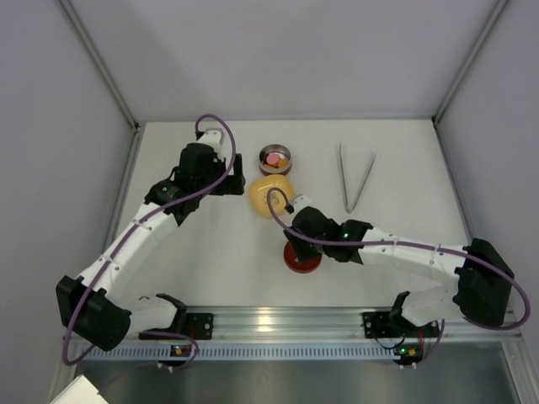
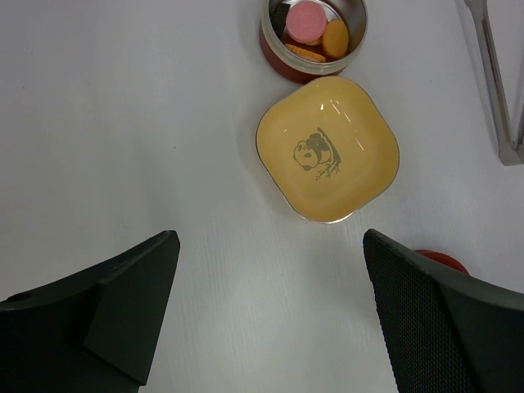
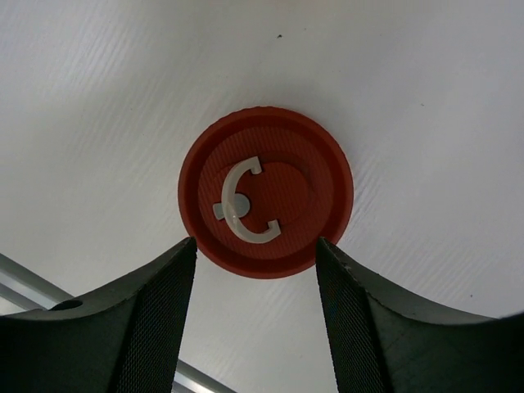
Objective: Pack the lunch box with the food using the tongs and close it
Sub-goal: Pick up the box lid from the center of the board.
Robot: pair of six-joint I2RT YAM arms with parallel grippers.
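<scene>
In the right wrist view, the two dark fingers of the right claw (image 3: 256, 243) are seen nearest, set clearly closer together than the lid (image 3: 266, 164) is wide. One finger is placed at each side of the lid's near edge. Whether the rim is touched cannot be told, and the lid is seen lying flat on the tabletop (image 1: 219, 252) with its white squiggle upward, so no firm hold is assumed.

The left claw (image 2: 270, 246) is held wide with nothing between its fingers, above bare tabletop just short of the yellow dish (image 2: 360, 123). The lunch box (image 2: 278, 67) is found beyond the dish, almost touching it, with the food (image 2: 307, 22) inside: pink and orange pieces are made out. The dish is bare. The tongs (image 1: 344, 177) are left lying to the right, well apart from both claws.

Packing is judged done and the step in hand is judged to be the taking of the lid. The fingers are best opened wider and moved further over the lid, so that it is caught across its full width rather than its near edge. They should be brought right down to the tabletop, since the rim is thin and easily missed. The lid should be kept level, carried over the dish, centred on the tin and pressed down evenly.
</scene>
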